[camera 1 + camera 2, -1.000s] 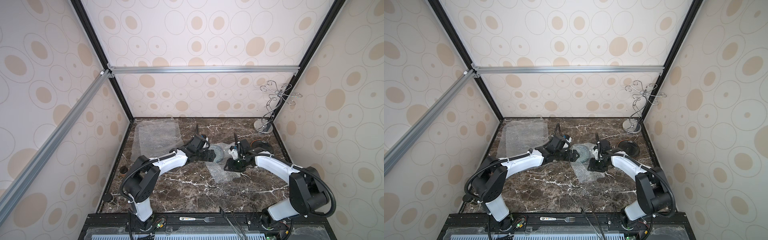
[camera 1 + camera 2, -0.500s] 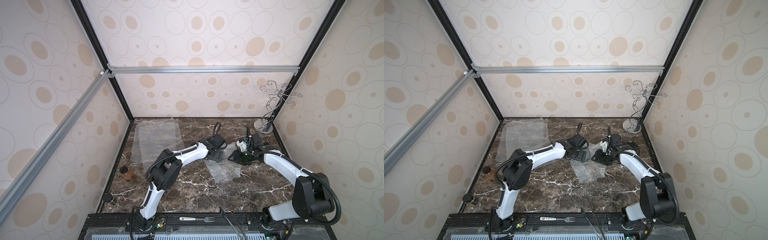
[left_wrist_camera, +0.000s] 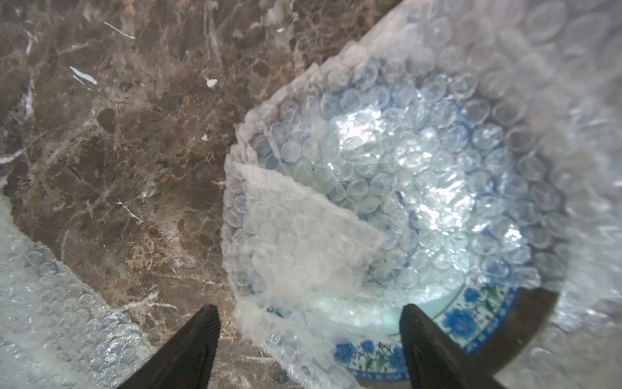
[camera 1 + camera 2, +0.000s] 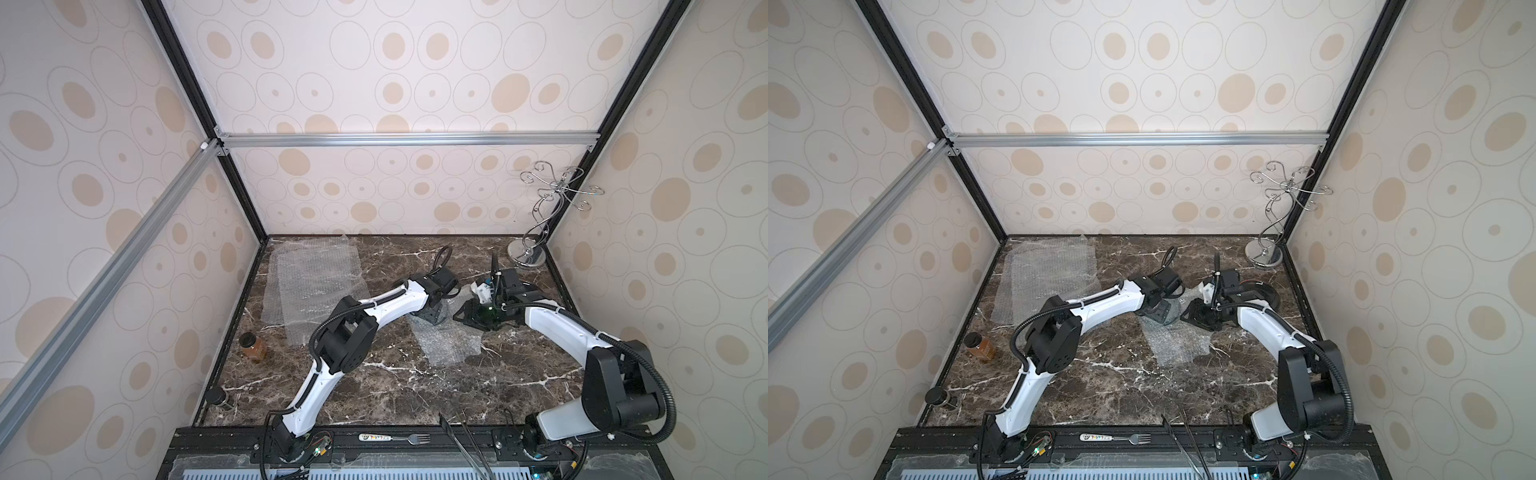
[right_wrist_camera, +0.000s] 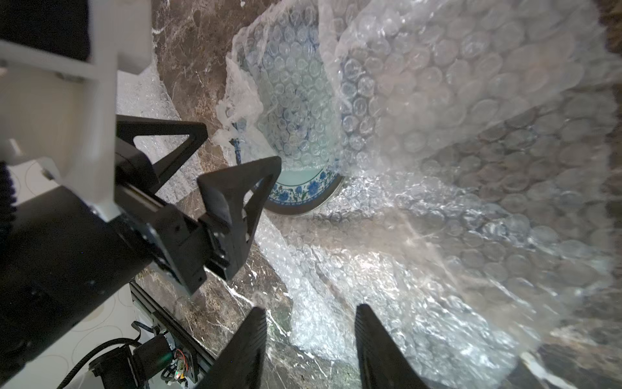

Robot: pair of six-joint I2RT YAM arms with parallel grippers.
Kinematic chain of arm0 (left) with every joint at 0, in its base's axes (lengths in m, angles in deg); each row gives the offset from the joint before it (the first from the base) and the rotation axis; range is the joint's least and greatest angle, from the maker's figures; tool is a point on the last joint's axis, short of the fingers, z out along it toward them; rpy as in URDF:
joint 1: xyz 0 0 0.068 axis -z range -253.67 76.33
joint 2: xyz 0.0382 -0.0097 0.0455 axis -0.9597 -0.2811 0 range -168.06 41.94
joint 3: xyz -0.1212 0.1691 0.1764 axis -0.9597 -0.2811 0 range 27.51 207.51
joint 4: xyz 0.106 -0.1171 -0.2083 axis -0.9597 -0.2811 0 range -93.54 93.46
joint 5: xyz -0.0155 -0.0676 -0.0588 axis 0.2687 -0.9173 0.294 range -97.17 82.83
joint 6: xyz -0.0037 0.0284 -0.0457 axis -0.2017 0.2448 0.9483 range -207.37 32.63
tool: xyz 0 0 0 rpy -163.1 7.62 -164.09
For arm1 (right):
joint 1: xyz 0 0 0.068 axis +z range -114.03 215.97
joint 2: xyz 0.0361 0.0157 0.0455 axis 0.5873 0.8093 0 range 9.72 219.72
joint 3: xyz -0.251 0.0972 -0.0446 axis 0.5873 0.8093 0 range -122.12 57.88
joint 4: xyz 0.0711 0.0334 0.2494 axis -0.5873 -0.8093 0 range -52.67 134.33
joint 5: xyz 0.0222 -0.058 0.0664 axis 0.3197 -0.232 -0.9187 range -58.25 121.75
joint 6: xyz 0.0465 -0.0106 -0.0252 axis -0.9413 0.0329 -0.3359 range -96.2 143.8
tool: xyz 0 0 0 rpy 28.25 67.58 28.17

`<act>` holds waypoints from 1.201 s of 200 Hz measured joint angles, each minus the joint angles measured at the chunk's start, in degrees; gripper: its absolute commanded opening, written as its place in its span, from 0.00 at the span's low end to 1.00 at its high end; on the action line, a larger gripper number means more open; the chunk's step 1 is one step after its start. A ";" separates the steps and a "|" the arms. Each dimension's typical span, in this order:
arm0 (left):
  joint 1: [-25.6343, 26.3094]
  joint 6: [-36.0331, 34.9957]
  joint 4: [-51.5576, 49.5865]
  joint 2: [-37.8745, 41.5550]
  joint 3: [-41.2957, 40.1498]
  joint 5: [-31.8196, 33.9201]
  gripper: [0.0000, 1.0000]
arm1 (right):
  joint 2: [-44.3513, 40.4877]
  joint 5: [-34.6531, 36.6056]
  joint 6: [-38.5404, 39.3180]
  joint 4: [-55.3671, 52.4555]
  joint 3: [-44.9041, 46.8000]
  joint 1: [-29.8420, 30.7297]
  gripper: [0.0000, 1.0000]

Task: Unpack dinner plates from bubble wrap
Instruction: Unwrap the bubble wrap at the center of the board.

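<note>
Left claw [image 3: 308, 306] released, its jaws straddling the rim of the dinner plate [image 3: 464, 321], which lies just ahead, half under bubble wrap [image 3: 303, 235]. Right claw [image 5: 310, 306] likewise released. Advice: pinch wrap only and peel low, keeping the plate flat on the worktop [image 3: 117, 134].

In the left wrist view the wrap [image 3: 387, 168] hides most of the plate [image 3: 464, 323], leaving only a blue-flowered arc of rim, and blurs toward the picture's edge. The fingers of the left gripper [image 3: 308, 306] and right gripper [image 5: 309, 308] are cut off at their bases. In both top views that plate is mostly hidden by the left gripper, and a dark plate [image 4: 1266, 293] lies partly behind the right arm [image 4: 1262, 328]
</note>
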 measured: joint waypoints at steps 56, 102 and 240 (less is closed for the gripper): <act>-1.33 -2.08 0.07 0.04 -0.26 0.61 0.30 | 0.00 -0.07 -0.02 0.07 1.05 0.02 0.46; -3.06 -2.43 3.41 4.31 -7.10 -0.98 0.16 | 0.00 -0.07 -0.09 0.07 1.05 0.02 0.46; -9.46 2.34 20.22 22.12 -34.80 -13.11 0.10 | 1.57 0.15 -0.48 0.61 1.53 0.79 0.46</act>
